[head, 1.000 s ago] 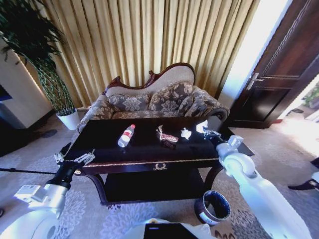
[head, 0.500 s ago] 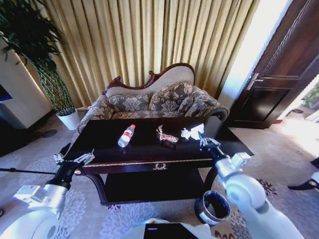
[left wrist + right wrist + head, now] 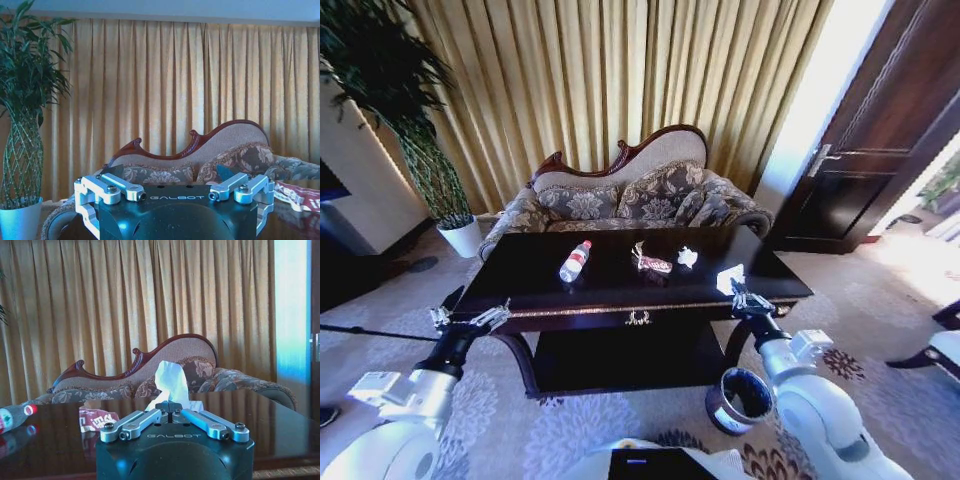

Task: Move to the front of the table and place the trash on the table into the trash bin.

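- The right gripper [image 3: 747,299] hangs at the table's front right corner. In the right wrist view its fingers [image 3: 134,423] are pressed together on one piece of white tissue [image 3: 171,382], which stands up from between the tips.
- The left gripper [image 3: 470,320] is held off the table's front left corner with its fingers [image 3: 120,188] spread wide and nothing between them.
- Three bits of trash lie on the table [image 3: 610,285], in a row across its far half:
  - one clear bottle [image 3: 574,261] with a red cap, on its side, towards the left
  - one red-silver wrapper [image 3: 652,263] near the middle
  - one small white paper wad [image 3: 688,257] just to its right
- One trash bin [image 3: 740,400], round and dark, stands on the floor by the table's front right leg, below the right gripper.
- The bottle is cut off at the edge of the right wrist view. The bin's inside is too dark to make out.
- The table is dark and glossy with gold trim and a lower shelf. It stands on patterned carpet [image 3: 570,430].
- Behind the table are one floral sofa [image 3: 630,195], gold curtains [image 3: 620,80], one plant [image 3: 390,120] in a white pot, and a dark door [image 3: 880,150].
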